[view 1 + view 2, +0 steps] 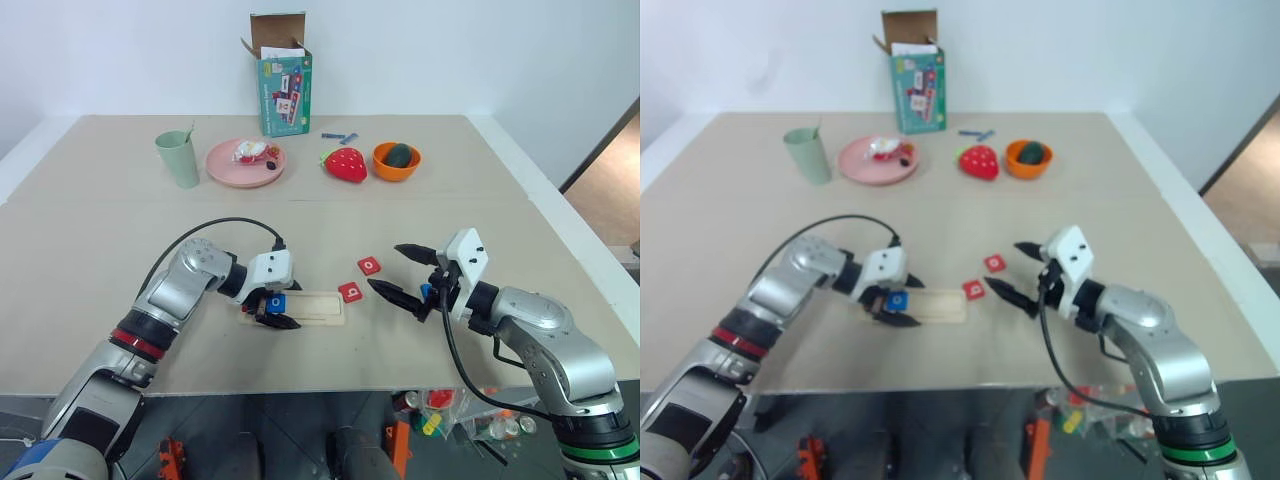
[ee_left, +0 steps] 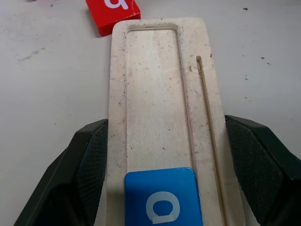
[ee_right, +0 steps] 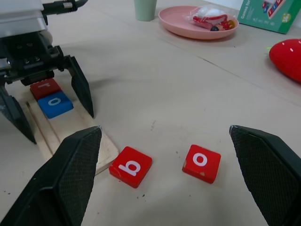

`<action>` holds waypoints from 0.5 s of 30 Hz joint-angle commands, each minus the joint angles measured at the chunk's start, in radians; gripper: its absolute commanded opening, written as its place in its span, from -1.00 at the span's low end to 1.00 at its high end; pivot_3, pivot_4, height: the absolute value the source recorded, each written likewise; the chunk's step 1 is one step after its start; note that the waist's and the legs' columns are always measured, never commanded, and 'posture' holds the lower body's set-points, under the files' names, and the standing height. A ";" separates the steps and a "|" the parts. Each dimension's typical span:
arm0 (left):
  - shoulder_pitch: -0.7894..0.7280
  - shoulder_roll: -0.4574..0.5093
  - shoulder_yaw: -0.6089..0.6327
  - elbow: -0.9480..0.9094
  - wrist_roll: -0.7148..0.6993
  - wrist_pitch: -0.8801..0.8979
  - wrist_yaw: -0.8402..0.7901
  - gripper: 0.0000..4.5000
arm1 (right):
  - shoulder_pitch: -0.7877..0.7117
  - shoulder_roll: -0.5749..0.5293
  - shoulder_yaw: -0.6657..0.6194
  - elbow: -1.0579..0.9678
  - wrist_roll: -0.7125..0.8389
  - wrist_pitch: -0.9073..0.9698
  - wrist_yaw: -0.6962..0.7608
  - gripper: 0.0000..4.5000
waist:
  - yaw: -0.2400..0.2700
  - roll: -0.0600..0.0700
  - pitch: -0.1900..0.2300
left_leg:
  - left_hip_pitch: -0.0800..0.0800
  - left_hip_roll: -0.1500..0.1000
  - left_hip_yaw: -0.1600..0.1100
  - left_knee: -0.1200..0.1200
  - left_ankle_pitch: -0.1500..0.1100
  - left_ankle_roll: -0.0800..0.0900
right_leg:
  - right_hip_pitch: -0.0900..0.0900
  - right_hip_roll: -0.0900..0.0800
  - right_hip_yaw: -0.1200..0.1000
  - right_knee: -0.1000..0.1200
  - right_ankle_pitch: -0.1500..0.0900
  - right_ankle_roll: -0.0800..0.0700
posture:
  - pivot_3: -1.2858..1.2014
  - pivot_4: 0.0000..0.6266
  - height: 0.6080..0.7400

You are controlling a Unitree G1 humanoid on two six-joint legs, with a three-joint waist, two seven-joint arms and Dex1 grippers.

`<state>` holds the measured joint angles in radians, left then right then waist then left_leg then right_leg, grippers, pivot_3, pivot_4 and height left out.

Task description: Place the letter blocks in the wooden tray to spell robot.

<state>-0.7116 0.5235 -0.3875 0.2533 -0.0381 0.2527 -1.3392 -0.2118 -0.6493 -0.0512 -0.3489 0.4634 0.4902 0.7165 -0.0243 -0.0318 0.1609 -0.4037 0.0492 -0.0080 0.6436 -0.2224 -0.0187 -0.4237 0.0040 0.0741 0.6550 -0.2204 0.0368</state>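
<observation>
The left gripper [image 1: 275, 318] is standing with jaws spread astride the wooden tray [image 1: 322, 310] at lower centre, gripping no block. The right gripper [image 1: 388, 268] is hovering wide open and empty. In lifting away, the left could be dragging the tray and unseating the blue o block [image 2: 162, 197].

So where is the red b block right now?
The red b block lies flat on the table just off the wooden tray's open end, with the red o block beside it, on its far side from the tray.
</observation>
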 commanded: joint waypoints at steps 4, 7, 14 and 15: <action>-0.011 0.010 0.020 -0.030 -0.004 0.026 0.016 0.42 | -0.005 -0.015 -0.038 -0.027 0.003 -0.015 0.010 1.00 | 0.000 0.000 0.000 | 0.000 0.000 0.000 0.000 0.000 0.000 | 0.000 0.000 0.000 0.000 0.000 0.000 | 0.03 -0.52 1.00; 0.001 0.015 0.023 -0.040 -0.009 0.032 0.018 0.42 | -0.012 -0.017 -0.036 -0.020 0.004 -0.014 0.013 1.00 | 0.000 0.000 0.000 | 0.000 0.000 0.000 0.000 0.000 0.000 | 0.000 0.001 0.000 0.000 0.000 0.000 | 0.03 -0.52 1.00; 0.001 0.012 0.012 -0.037 -0.003 0.012 0.026 0.98 | -0.043 -0.023 -0.015 0.005 -0.010 -0.017 0.037 1.00 | 0.000 0.000 0.000 | 0.000 0.000 0.000 0.000 0.000 0.000 | 0.000 0.002 0.002 0.000 0.000 0.000 | 0.03 -0.52 1.00; -0.002 0.012 0.014 -0.038 -0.004 0.013 0.025 0.98 | -0.050 -0.025 -0.014 0.008 -0.012 -0.016 0.044 1.00 | 0.000 0.000 0.000 | 0.000 0.000 0.000 0.000 0.000 0.000 | 0.000 0.002 0.002 0.001 0.000 0.000 | 0.03 -0.52 1.00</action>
<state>-0.7071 0.5267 -0.3873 0.2408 -0.0403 0.2794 -1.3150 -0.2426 -0.6606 -0.0491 -0.3284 0.4486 0.4901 0.7467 -0.0242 -0.0318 0.1610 -0.4037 0.0496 -0.0083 0.6439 -0.2223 -0.0187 -0.4236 0.0064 0.0762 0.6555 -0.2205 0.0367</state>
